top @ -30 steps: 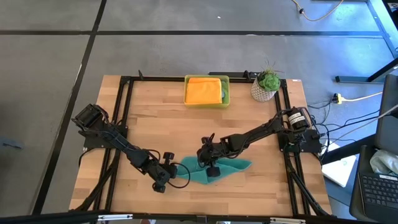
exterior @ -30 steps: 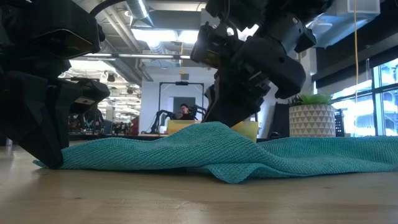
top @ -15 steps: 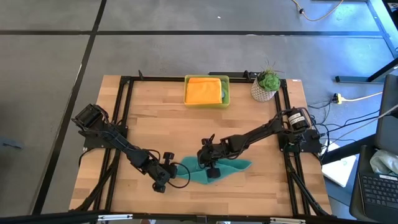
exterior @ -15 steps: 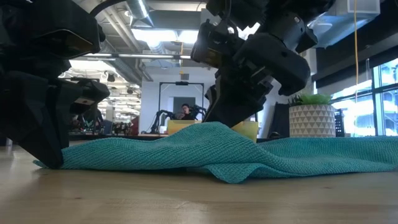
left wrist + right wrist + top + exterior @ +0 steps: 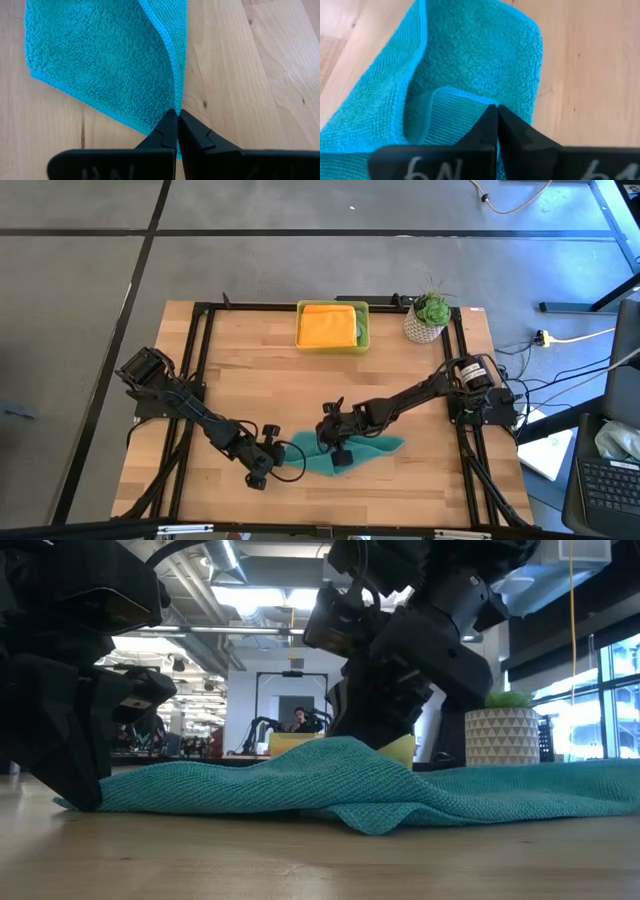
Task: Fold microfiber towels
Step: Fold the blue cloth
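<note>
Right gripper (image 5: 497,111): clenched on a raised fold of the teal towel (image 5: 345,452), near the cloth's middle; in the high view it sits at (image 5: 337,444). The pinch lifts a ridge of fabric off the desk (image 5: 250,380), presumably so that one half can be carried over the other.

Left gripper (image 5: 177,116): clenched on the towel's hemmed edge at its left end, low against the desk; high view at (image 5: 283,459). Judged purpose: to anchor that end so the cloth does not slide while the right arm works.

Teal towel, low view (image 5: 330,785): lies at the front centre of the desk, rumpled, humped where the right gripper holds it, flat toward the right. Fold not yet complete.

Orange towel (image 5: 329,326): folded, resting in the yellow tray (image 5: 364,328) at the rear centre of the desk, well apart from the work. A sliver of teal shows at the tray's right side, possibly another towel; cannot tell. The tray appears to serve as the store for finished cloths.

Potted plant (image 5: 430,315): rear right corner, beside the tray, clear of both arms.
</note>
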